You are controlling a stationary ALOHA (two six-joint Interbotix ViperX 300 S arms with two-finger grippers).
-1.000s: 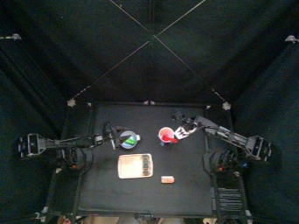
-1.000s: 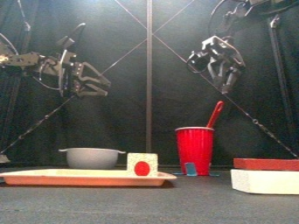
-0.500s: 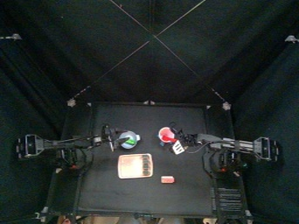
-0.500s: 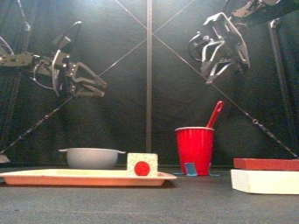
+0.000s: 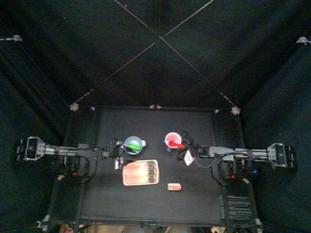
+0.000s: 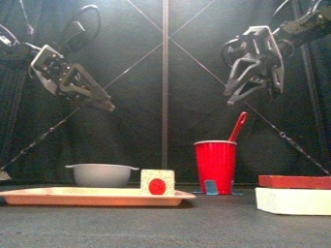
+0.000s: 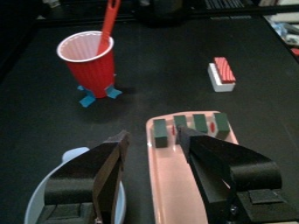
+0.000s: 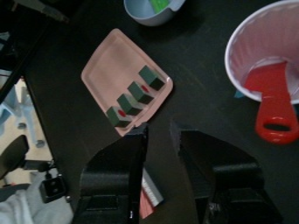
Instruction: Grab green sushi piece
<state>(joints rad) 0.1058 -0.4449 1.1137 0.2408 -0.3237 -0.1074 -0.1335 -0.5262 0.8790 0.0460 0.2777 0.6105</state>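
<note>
Although the overhead view shows it only small, the green sushi piece seems to lie inside the grey bowl, left of the worktop's middle and further from the front edge than the pink tray. From the front the bowl's wall hides the piece, and in the left wrist view all but a sliver of the bowl is covered by that arm's own jaw. The left gripper hangs released, jaws well apart and empty, high above the table's left side and beside the bowl. The right gripper is also unclenched, with a narrower gap and nothing in it, raised over the right side near the red cup. A red spoon stands in that cup. Dark green strips lie in a row on the tray, though what they are is hard to make out. Near the front edge, the red-and-white piece lies apart from the tray
</note>
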